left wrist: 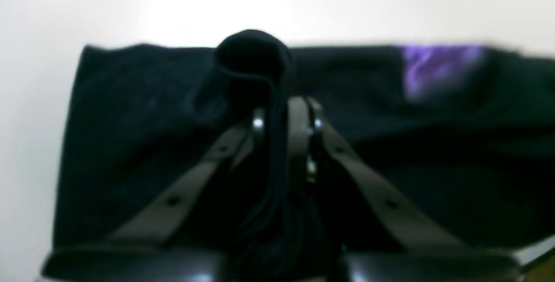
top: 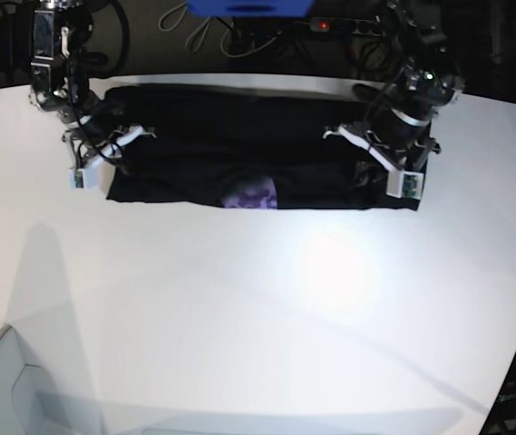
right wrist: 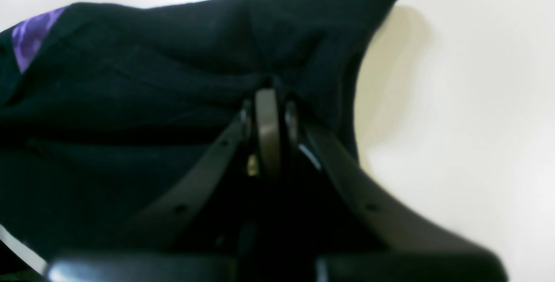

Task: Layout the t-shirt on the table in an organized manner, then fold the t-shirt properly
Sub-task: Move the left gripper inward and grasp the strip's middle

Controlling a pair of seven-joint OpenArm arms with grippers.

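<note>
Both grippers, left [left wrist: 284, 113] and right [right wrist: 269, 100], were clenched on the shirt [top: 239, 149]; I judged, through blur, both should move together.

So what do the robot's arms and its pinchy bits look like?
Both are black metal arms with black cables looping near their tops. The left gripper and right gripper each have thin, dark, curved jaws on slanted black struts dotted with small holes. Small white blocks with a green spot sit by each wrist.

Blurred wrist views; overhead glare on white table [top: 330, 263].
</note>
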